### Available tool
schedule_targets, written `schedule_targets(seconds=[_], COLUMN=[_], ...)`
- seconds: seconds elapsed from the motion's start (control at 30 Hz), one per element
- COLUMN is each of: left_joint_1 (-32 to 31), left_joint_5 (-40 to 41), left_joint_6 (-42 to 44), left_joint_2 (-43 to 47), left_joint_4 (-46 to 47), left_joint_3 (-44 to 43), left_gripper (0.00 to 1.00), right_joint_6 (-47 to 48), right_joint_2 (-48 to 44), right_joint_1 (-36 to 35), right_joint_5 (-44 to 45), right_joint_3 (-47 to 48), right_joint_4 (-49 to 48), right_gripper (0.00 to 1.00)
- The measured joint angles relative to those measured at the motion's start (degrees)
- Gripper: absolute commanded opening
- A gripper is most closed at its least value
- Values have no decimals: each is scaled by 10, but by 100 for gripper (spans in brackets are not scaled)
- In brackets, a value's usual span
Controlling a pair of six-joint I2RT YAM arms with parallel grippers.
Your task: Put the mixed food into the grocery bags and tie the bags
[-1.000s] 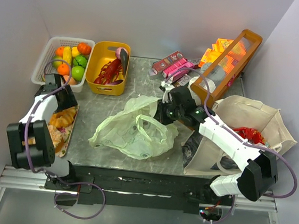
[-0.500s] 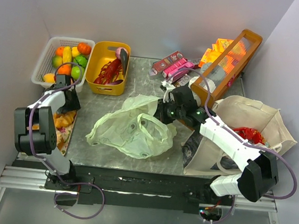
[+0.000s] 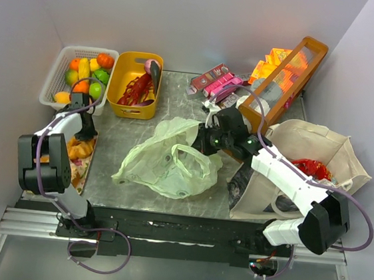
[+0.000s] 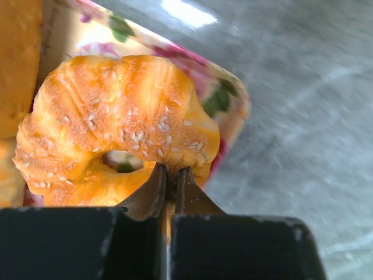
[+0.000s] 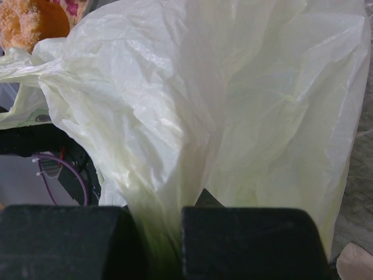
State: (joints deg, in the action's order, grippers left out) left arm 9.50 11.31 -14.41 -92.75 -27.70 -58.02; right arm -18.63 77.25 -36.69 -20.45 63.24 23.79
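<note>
Two tools are gripping at once. The left tool [image 4: 169,179], closed to a sliver, is pinching the thin lower rim of the sesame croissant [image 4: 116,122] lying on the floral plate [image 4: 232,99]. The right tool [image 5: 154,230] is clamping a fold of the pale green bag [image 5: 233,116], which is slumping in the middle of the bench [image 3: 177,102]. So shallow a bite is likely risking a dropped croissant, and the limp bag may be sagging closed.

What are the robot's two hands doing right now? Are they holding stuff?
Left gripper: closed, pinching the edge of the sesame croissant.
Right gripper: closed on the pale green plastic bag.
</note>
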Motion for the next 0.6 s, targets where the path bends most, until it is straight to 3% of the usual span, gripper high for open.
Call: schedule_targets(seconds=[0.43, 0.5, 0.6], left_joint_1=[-42, -80, -199], left_joint_5=[-59, -71, -133], left_joint_6=[-5, -8, -35], left_joint_2=[227, 269, 373], left_joint_4=[-56, -66, -21], left_joint_3=[-42, -47, -34], left_gripper=[1, 1, 1], right_joint_6=[0, 0, 0], right_joint_2=[-23, -23, -23], right_joint_1=[0, 0, 0], right_joint_5=[31, 35, 42], right_joint_3=[0, 1, 1], right_joint_4=[30, 34, 42], right_gripper=[0, 0, 0])
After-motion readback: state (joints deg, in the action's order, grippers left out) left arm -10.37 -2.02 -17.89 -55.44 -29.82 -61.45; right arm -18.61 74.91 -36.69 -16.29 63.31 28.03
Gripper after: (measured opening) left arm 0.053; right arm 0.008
